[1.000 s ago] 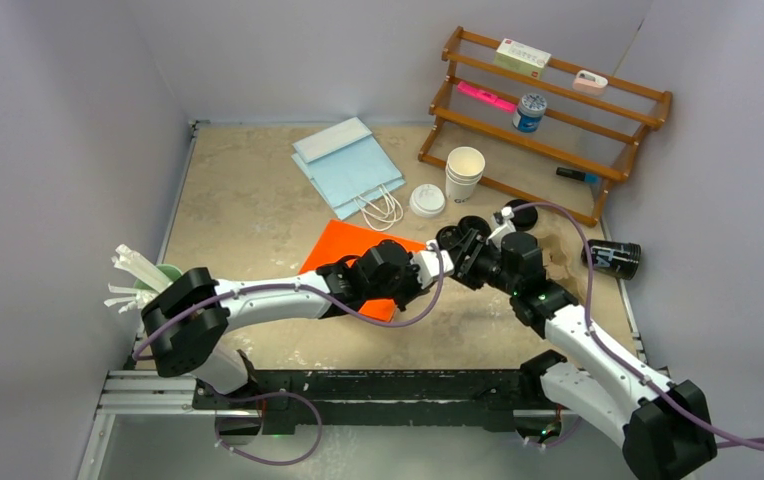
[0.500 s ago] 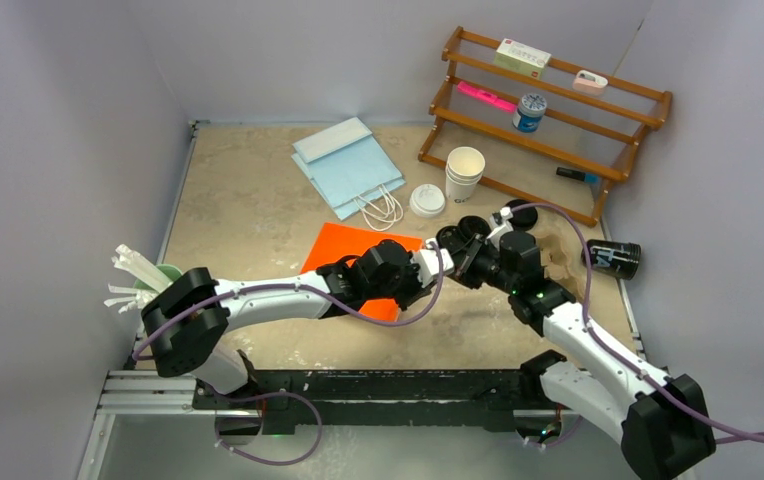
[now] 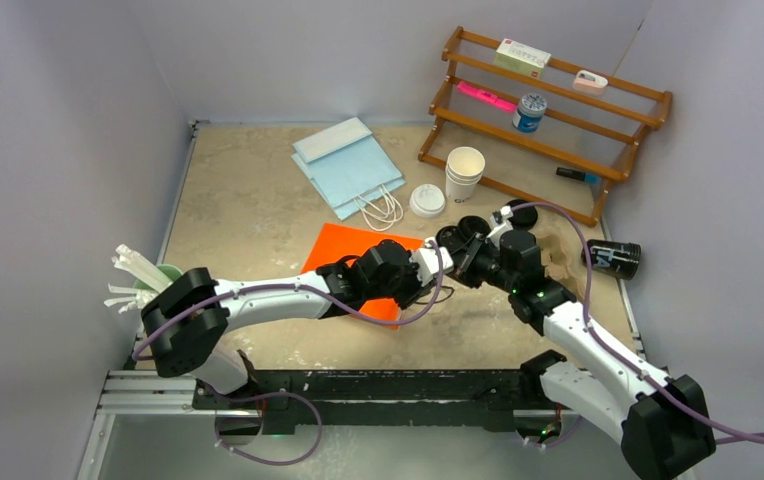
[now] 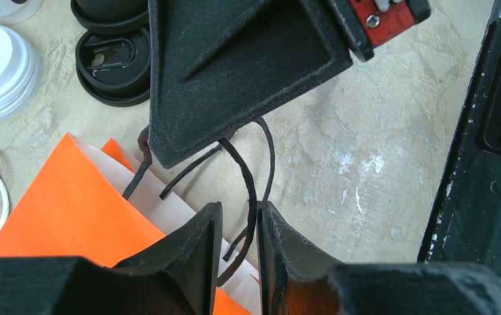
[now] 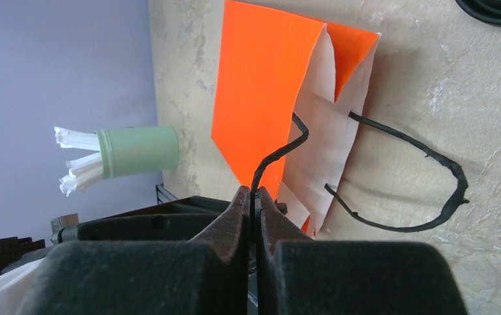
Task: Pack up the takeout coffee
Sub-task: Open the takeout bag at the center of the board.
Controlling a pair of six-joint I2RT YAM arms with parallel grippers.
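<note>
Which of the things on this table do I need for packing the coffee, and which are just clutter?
For the job:
- black cup, on its side
- black lids
- orange bag, one handle pinched in the right pincer

Lying about:
- blue bags
- white cups
- white lid
- wooden rack
- green cup of white sticks

Black lids (image 3: 472, 226) and white cups (image 3: 464, 172) behind orange bag (image 3: 350, 250); open tabletop (image 3: 243, 225) leftward.
</note>
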